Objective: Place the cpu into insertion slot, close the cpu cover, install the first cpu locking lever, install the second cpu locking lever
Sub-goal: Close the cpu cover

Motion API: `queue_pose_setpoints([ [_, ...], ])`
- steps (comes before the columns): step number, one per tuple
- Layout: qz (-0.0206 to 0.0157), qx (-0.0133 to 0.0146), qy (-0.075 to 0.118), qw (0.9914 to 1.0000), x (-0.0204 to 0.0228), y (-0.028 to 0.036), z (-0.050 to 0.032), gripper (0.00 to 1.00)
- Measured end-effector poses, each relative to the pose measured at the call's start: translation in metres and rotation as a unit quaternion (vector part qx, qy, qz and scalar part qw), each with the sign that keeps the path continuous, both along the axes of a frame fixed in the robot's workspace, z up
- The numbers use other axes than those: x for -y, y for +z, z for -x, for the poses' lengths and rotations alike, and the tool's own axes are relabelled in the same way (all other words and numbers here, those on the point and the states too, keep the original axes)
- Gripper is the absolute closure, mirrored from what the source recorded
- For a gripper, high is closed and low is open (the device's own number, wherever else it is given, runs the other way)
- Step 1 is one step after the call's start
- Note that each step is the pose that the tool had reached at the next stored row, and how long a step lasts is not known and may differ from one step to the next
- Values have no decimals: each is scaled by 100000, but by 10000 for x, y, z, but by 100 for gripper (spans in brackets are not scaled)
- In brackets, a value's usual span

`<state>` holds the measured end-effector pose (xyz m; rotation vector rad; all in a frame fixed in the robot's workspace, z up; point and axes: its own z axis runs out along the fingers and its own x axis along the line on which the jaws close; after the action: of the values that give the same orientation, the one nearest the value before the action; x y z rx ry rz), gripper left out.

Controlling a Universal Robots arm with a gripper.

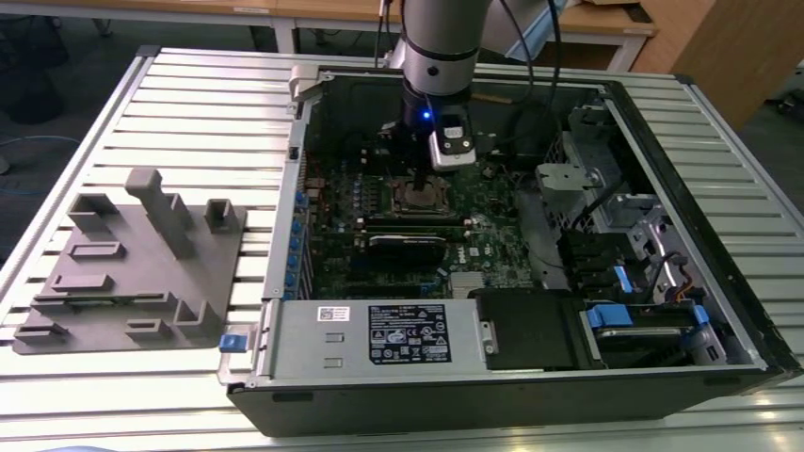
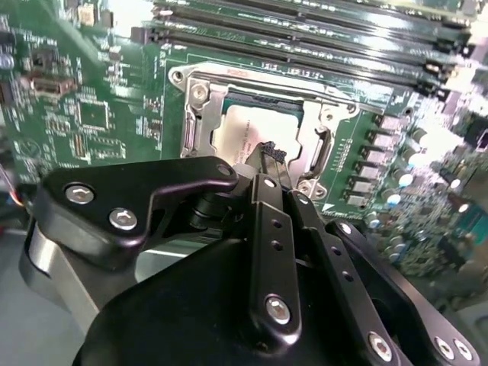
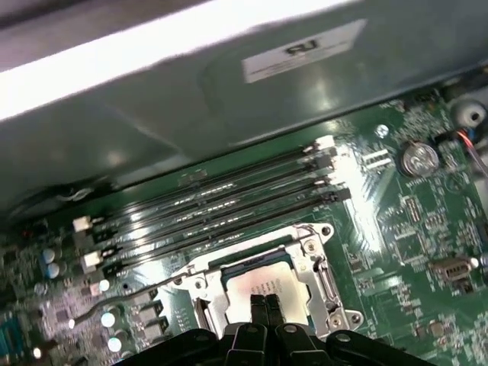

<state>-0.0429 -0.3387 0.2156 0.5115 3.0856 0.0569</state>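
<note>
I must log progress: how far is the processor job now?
Done: the small square silvery-tan cpu sits in the metal-rimmed square insertion slot, and the thin silver frame cpu cover looks lowered over it. In hand: the black hand, fingers together, rests over the chip. Left: a thin wire lever beside the socket looks unlatched; the other is unclear.

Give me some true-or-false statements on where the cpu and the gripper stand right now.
1. The cpu lies in the insertion slot. True.
2. The gripper hangs outside the computer case. False: it is inside the case, just above the cpu.
3. The gripper's fingers are spread wide. False: in the first wrist view they are shut, with nothing between them.
4. Long black memory slots run alongside the insertion slot. True.
</note>
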Motion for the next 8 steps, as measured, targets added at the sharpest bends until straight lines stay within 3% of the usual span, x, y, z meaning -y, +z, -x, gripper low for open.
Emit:
queue_pose_setpoints([
  [4, 9, -4, 3645, 99934, 0, -4, 0, 89],
  [8, 5, -1, 7328, 99731, 0, -9, 0, 89],
])
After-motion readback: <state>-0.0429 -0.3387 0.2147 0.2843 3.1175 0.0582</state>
